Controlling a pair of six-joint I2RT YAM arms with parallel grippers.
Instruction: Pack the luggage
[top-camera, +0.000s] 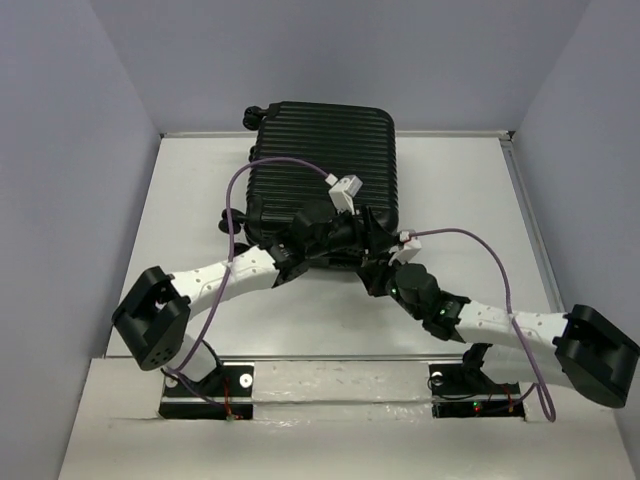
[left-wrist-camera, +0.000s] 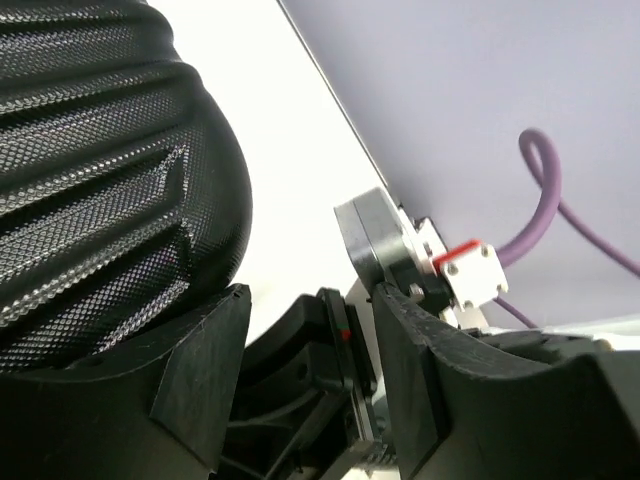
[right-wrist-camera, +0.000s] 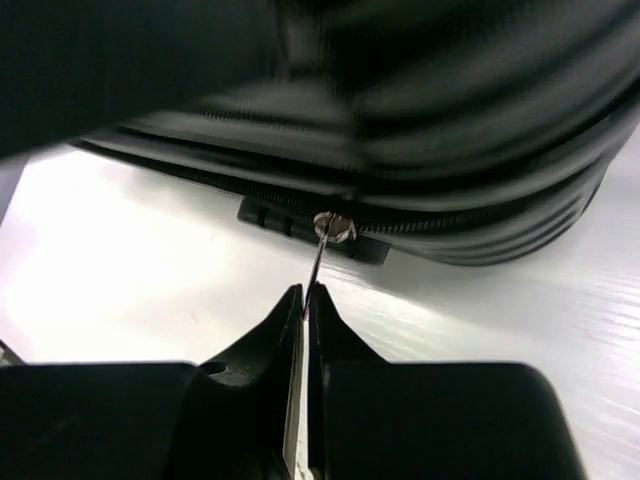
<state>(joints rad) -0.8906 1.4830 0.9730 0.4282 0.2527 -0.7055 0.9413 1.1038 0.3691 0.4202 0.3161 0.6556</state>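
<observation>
The luggage (top-camera: 325, 165) is a black ribbed hard-shell suitcase lying closed on the white table, wheels at its left end. Its textured shell fills the left of the left wrist view (left-wrist-camera: 90, 150). My right gripper (right-wrist-camera: 305, 295) is shut on the thin metal zipper pull (right-wrist-camera: 318, 262), which hangs from the slider (right-wrist-camera: 333, 228) on the zipper line along the suitcase's near edge (right-wrist-camera: 450, 150). My left gripper (left-wrist-camera: 305, 330) is open beside the suitcase's near edge, with the right arm's wrist between and behind its fingers (left-wrist-camera: 200, 370). In the top view both grippers meet at the near edge (top-camera: 345, 245).
The white table (top-camera: 480, 200) has grey walls on three sides and a raised rim at the right. Purple cables (top-camera: 470, 240) loop over both arms. The arm bases stand at the near edge (top-camera: 200, 385).
</observation>
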